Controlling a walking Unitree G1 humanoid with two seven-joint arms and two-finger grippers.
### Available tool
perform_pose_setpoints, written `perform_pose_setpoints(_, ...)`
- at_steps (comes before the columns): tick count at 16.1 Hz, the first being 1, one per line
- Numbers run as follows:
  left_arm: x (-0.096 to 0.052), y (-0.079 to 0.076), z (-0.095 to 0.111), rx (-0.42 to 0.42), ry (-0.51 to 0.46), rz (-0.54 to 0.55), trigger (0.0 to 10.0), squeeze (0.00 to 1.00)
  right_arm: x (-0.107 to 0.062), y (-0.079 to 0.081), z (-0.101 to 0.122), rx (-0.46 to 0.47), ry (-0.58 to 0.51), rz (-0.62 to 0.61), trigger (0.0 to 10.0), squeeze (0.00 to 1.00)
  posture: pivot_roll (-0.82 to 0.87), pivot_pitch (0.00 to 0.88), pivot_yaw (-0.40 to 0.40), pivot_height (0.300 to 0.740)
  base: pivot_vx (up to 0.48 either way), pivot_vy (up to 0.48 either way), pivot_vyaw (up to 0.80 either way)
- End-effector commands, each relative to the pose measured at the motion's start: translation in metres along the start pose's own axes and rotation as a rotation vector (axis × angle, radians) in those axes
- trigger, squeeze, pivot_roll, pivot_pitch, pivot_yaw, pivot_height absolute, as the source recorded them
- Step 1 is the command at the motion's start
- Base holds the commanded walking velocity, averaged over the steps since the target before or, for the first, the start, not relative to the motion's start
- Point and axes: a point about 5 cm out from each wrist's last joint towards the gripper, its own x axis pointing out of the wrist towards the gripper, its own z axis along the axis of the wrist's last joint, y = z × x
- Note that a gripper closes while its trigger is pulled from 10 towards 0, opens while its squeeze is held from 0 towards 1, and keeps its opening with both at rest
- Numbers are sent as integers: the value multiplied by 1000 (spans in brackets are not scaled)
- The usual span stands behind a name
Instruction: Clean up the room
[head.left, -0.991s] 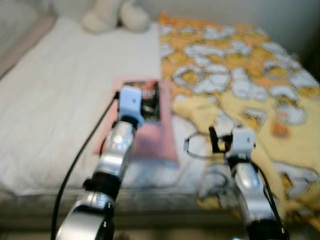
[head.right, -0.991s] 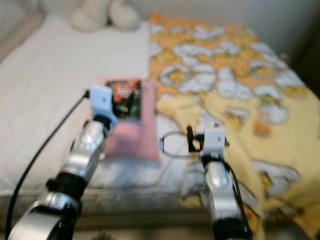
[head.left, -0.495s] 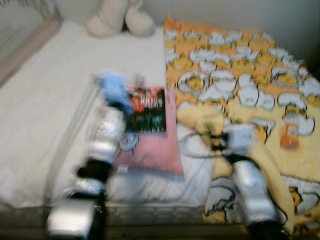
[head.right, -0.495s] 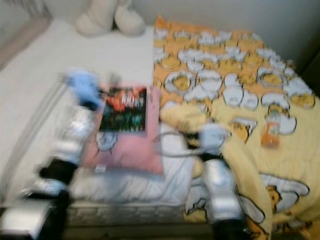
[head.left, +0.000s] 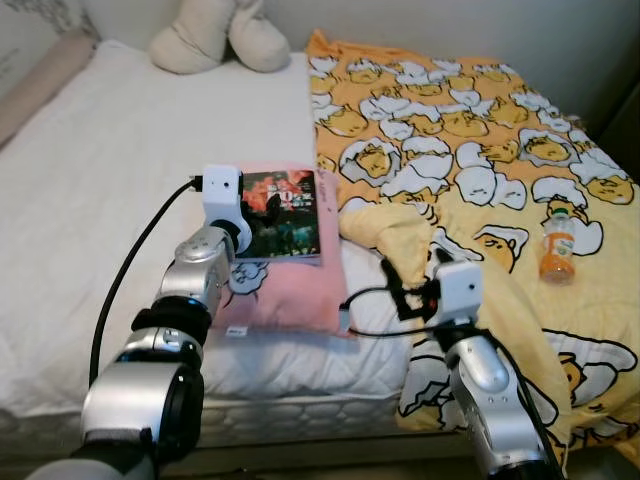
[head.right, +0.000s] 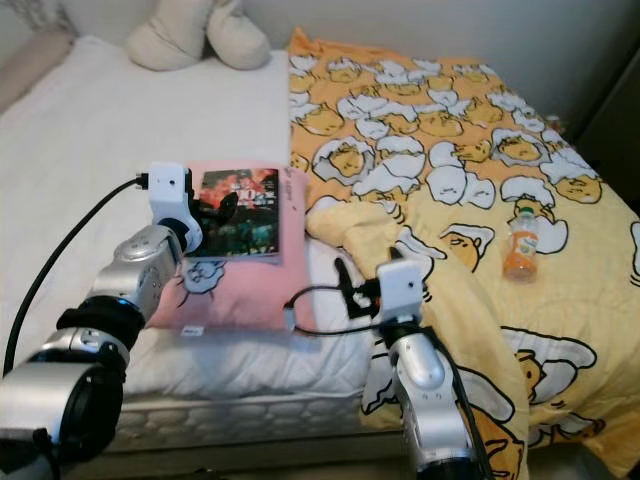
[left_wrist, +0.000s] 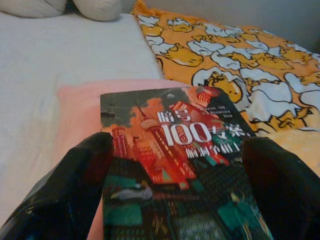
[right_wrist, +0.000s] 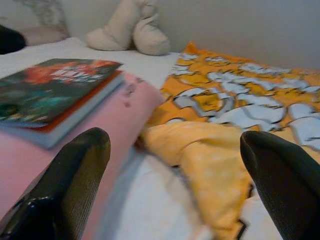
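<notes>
1. A bed (head.left: 110, 150) with a white sheet has a yellow duvet (head.left: 480, 120), printed with cartoon figures, spread over its right half.
2. A pink pillow (head.left: 290, 295) lies on the sheet just beside the duvet's folded edge, and a book (head.left: 285, 215) with a dark, red-and-green cover lies flat on the pillow's far end.
3. The left end effector (left_wrist: 175, 185) hovers low over the near end of the book, its fingers (left_wrist: 65, 190) spread wide apart, one on each side of the cover.
4. The right end effector (right_wrist: 175, 170) is held above the sheet near the pillow's right edge, fingers apart and holding nothing.
5. An orange drink bottle (head.left: 558, 245) lies on the duvet, well apart from both arms.
6. A cream plush toy (head.left: 215, 35) rests at the head of the bed.
</notes>
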Motion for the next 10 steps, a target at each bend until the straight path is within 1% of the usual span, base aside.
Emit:
perform_pose_setpoints(1, 3, -3, 4, 7, 10, -17, 10000, 0, 0, 1, 1, 13, -3, 12, 10000, 0, -43, 0, -3, 740, 0, 0, 0)
perform_pose_setpoints(2, 4, -5, 0, -7, 30, -31, 10000, 0, 1, 2, 1, 18, -3, 3, 10000, 0, -49, 0, 7, 740, 0, 0, 0)
perform_pose_setpoints(3, 4, -5, -1, -3, 36, -27, 10000, 0, 1, 3, 1, 22, -7, -3, 10000, 0, -53, 0, 12, 740, 0, 0, 0)
perform_pose_setpoints(5, 4, -3, -2, 1, 37, 7, 10000, 0, 0, 5, 3, 23, -13, -7, 10000, 0, -68, 0, 18, 740, 0, 0, 0)
perform_pose_setpoints(6, 2, 4, -6, 45, 52, 74, 10000, 0, -4, 5, 1, 22, -2, -8, 10000, 0, -72, 0, 15, 740, 0, 0, 0)
perform_pose_setpoints(8, 0, 13, -10, 81, 62, 151, 10000, 0, -7, 5, 0, 22, 7, -1, 10000, 0, -77, 0, 10, 740, 0, 0, 0)
perform_pose_setpoints(9, -2, 18, -13, 78, 68, 184, 10000, 0, -9, 5, 0, 22, 11, 5, 10000, 0, -79, 0, 5, 740, 0, 0, 0)
perform_pose_setpoints(10, -5, 22, -18, 51, 78, 198, 10000, 0, -11, 4, -1, 20, 15, 12, 10000, 0, -78, 0, -2, 740, 0, 0, 0)
